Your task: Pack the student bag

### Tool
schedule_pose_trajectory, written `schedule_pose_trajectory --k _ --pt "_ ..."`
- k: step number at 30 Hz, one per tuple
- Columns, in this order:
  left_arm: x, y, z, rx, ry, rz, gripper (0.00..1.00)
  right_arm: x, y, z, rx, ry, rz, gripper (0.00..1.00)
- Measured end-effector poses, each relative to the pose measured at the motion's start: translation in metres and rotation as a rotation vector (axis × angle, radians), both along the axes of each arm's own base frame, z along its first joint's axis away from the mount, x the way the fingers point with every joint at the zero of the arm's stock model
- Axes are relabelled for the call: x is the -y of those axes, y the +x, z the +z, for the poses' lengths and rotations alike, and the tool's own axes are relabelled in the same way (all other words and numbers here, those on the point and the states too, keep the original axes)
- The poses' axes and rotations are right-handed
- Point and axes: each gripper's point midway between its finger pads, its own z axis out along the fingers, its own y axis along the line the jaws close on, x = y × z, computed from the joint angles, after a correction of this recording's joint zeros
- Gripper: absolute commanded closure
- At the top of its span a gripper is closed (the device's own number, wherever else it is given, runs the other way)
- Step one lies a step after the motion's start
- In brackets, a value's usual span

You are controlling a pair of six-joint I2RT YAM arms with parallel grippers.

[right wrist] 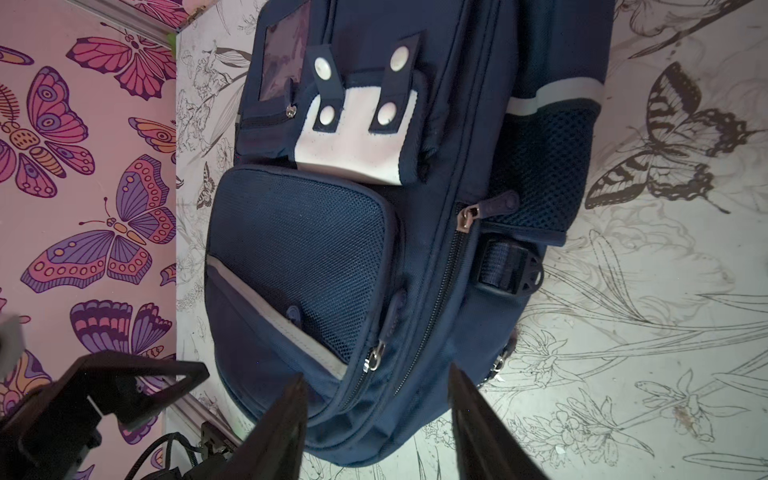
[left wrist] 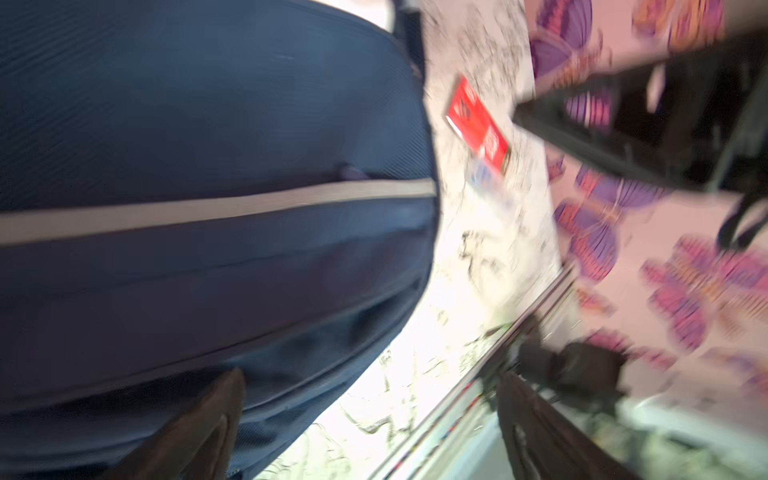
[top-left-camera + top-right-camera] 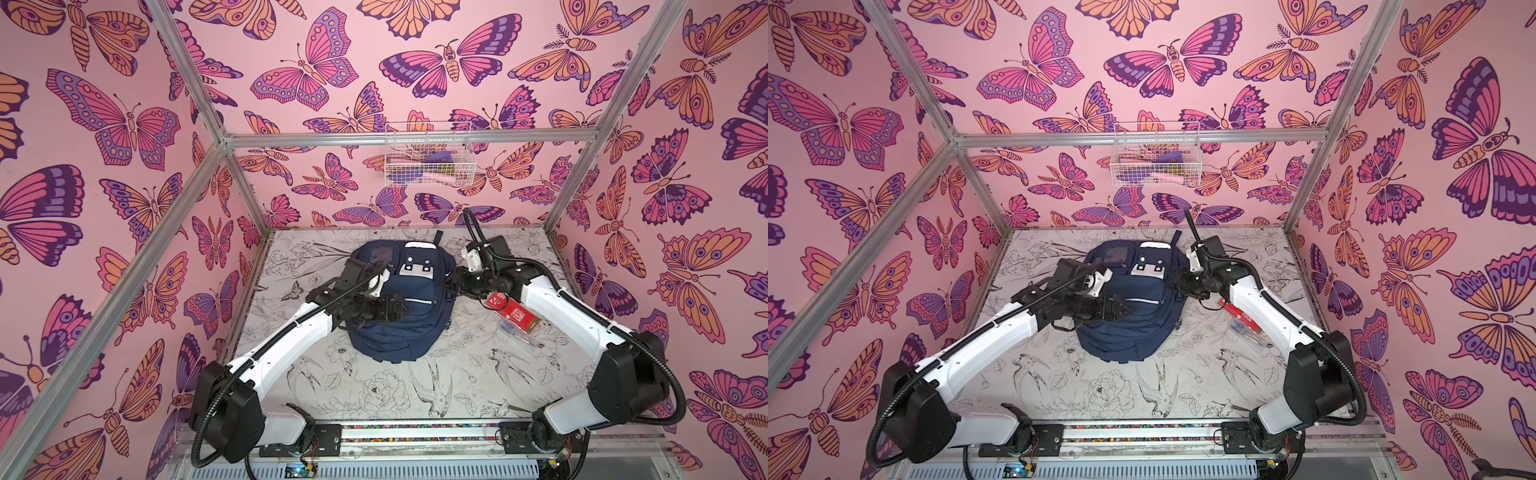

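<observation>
Beneath the left claw and just ahead of the right claw, the student bag is laid flat on the tabletop. Both claws are seen released, nothing grasped, though the left one's jaws are blurred in the wrist view and spread wide.

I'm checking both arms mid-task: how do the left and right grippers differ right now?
The left gripper hangs over the student bag, above its front. The right gripper sits at the bag's right side. The left one's jaws gape wide, while the right one's stand narrower. Both are open and hold nothing.
</observation>
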Motion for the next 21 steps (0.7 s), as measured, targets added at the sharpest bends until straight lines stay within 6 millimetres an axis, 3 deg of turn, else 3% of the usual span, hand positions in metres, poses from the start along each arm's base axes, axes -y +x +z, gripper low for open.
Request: schedule_pose_trajectory --k 8,16,21 --pt "0.002 0.01 -0.014 0.251 0.216 -0.195 0.0 -0.014 0.004 -0.011 -0.096 0.098 0.051 0.44" --pt "0.006 0.017 -0.051 0.26 0.343 -0.3 0.0 -0.019 0.02 -0.039 -0.181 0.176 0.079 0.36" --pt "0.0 0.024 -0.063 0.274 0.42 -0.298 0.09 -0.016 0.036 -0.041 -0.176 0.233 0.081 0.36"
